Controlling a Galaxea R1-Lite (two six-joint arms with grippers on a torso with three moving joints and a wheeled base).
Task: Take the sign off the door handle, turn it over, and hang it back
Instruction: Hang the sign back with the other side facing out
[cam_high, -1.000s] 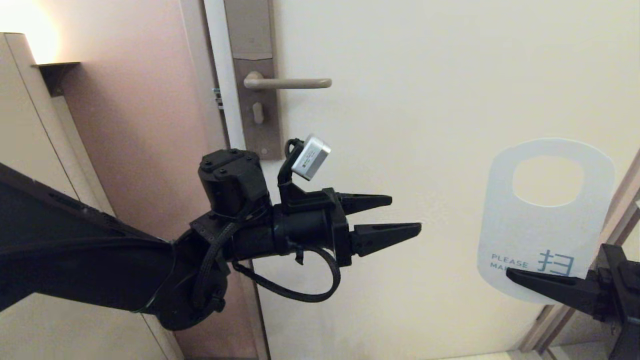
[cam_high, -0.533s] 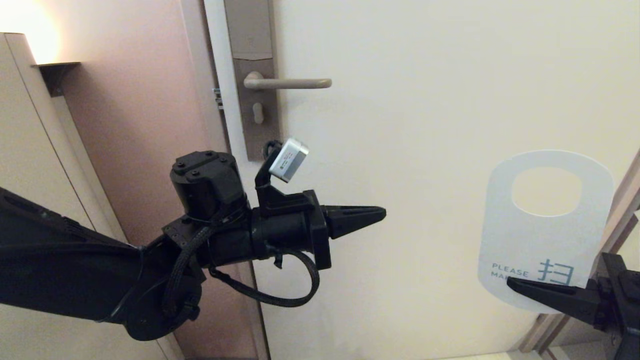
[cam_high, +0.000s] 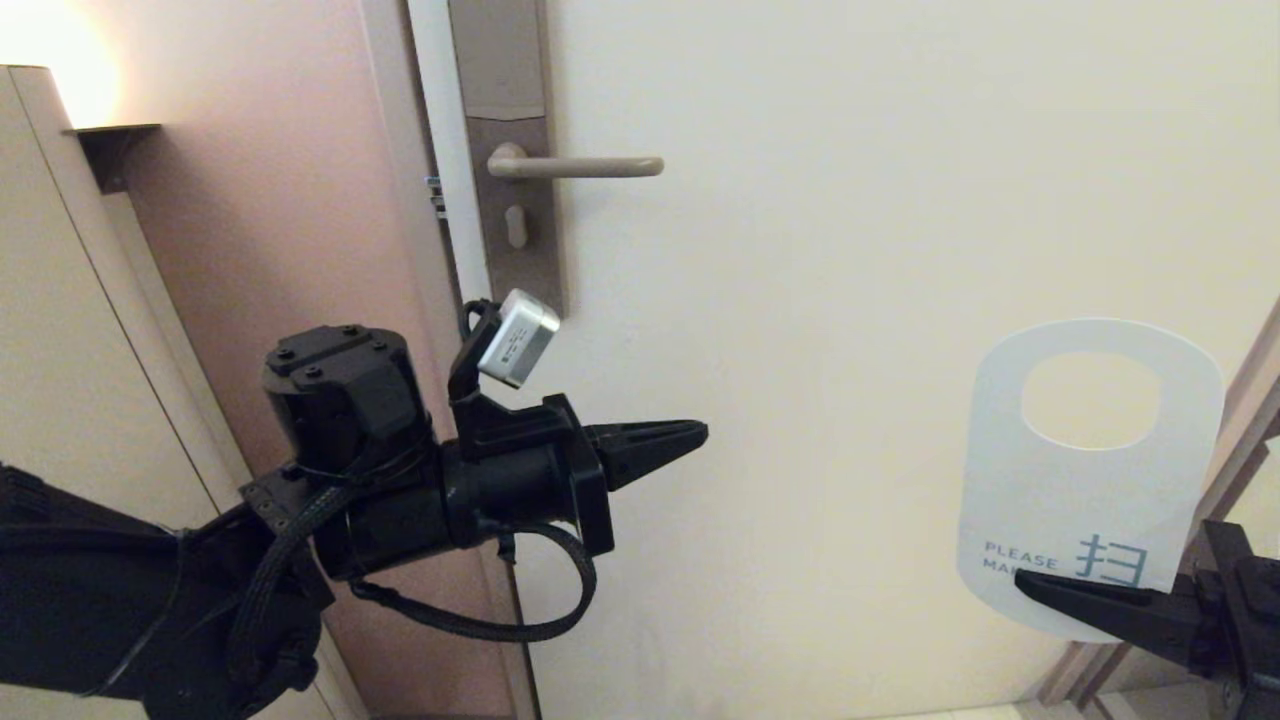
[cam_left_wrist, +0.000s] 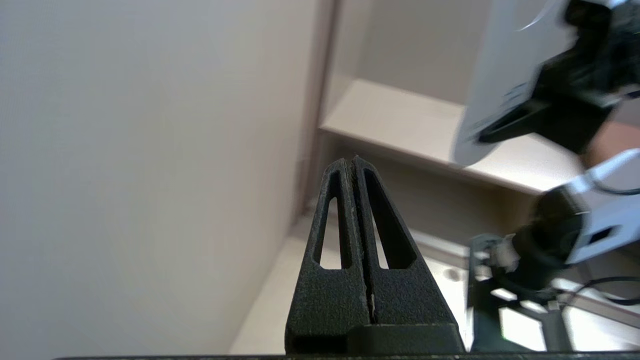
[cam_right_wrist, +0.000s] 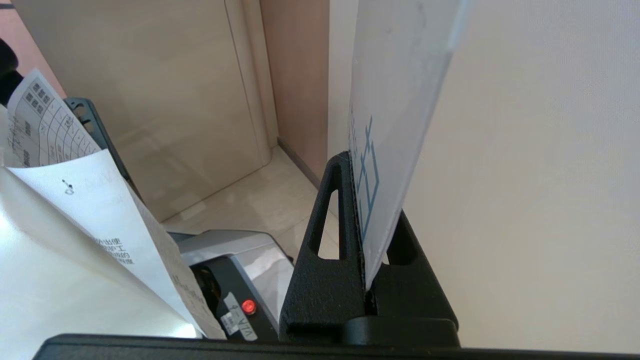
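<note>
The right gripper (cam_high: 1030, 580) is clamped on the lower edge of the sign (cam_high: 1090, 480), holding it upright, white side out, well to the right of the door handle (cam_high: 580, 166). The left gripper (cam_high: 700, 433) has its fingers pressed together, holding nothing. A second ago those fingers stood apart, and the arm has since drawn back lower and leftward, away from the sign.
</note>
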